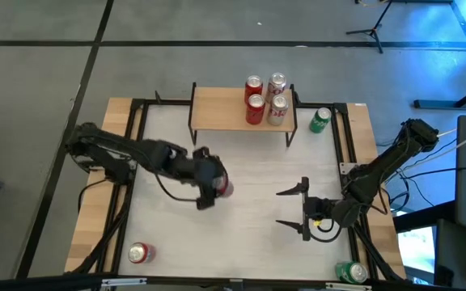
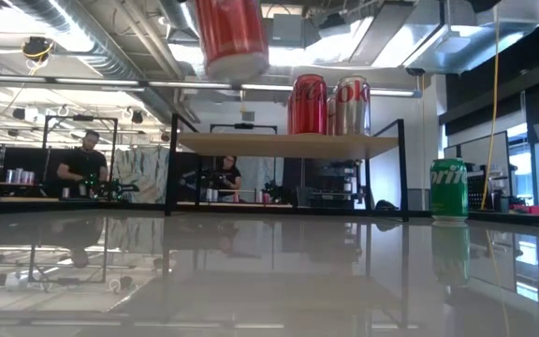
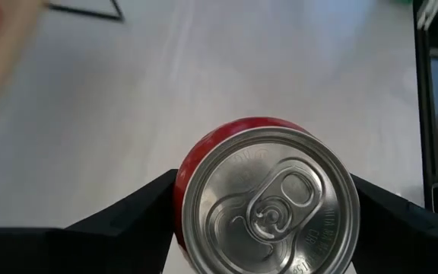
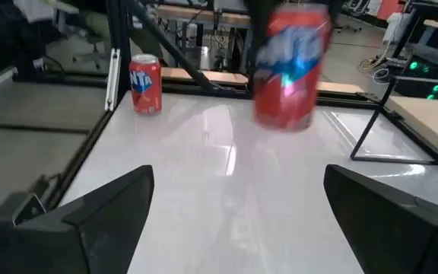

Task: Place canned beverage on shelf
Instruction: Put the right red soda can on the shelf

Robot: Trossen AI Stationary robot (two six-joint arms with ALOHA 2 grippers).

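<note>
Left gripper (image 1: 213, 187) clamps a red can (image 3: 268, 199) mid-air, carrying step, next lift onto the shelf (image 1: 221, 109); right gripper (image 1: 298, 208) waits open.

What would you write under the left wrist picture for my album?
Left pincer holding a red can above the white table, seen from the top.

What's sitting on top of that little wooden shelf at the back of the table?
Four cans stand grouped at the right end of the shelf: two red cans and two silver cans. From table height only two show, because the front pair hides the others.
</note>
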